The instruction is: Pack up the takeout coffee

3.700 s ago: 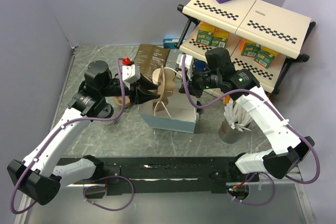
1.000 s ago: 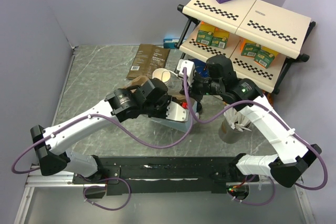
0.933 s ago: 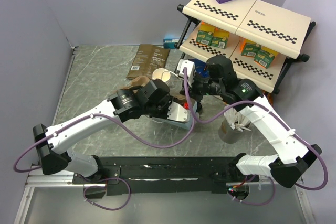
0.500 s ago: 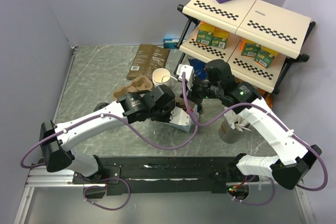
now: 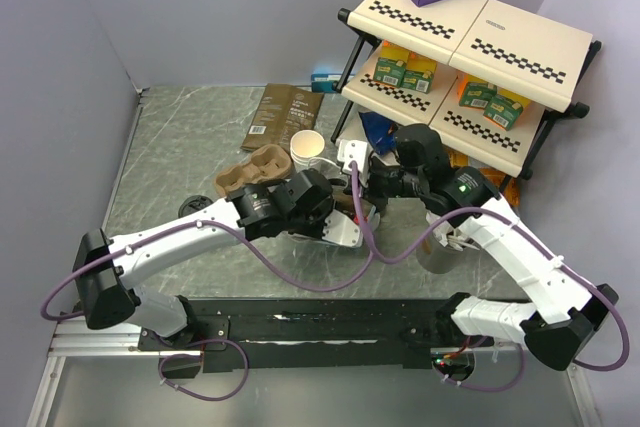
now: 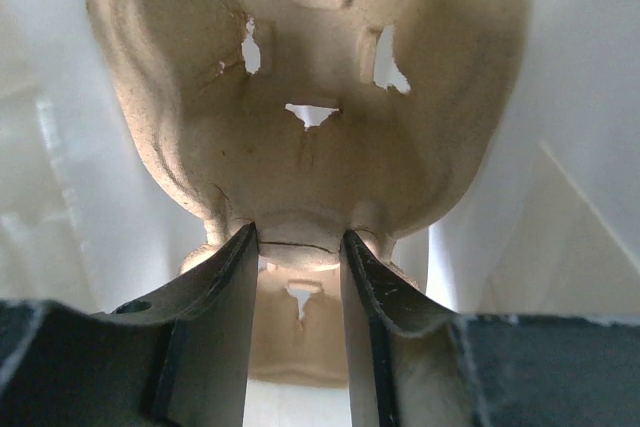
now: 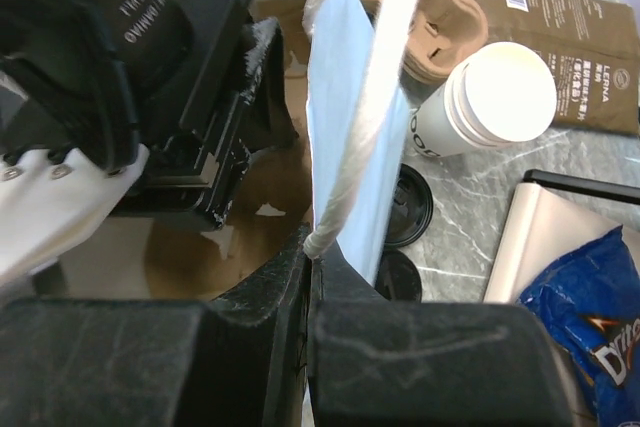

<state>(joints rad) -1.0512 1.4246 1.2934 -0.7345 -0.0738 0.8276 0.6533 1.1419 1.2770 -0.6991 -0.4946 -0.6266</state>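
While the left gripper point(image 6: 298, 247) clamps the carrier point(image 6: 310, 147) inside the bag point(image 7: 345, 137), whose rim the closed right gripper point(image 7: 310, 247) pinches, the unlidded cup point(image 5: 307, 145) stands beyond the bag, so releasing the carrier level likely comes next.

top: high, near-edge side, looking down, far | both wrists: close-up, sharing white bag point(image 7: 340, 127)
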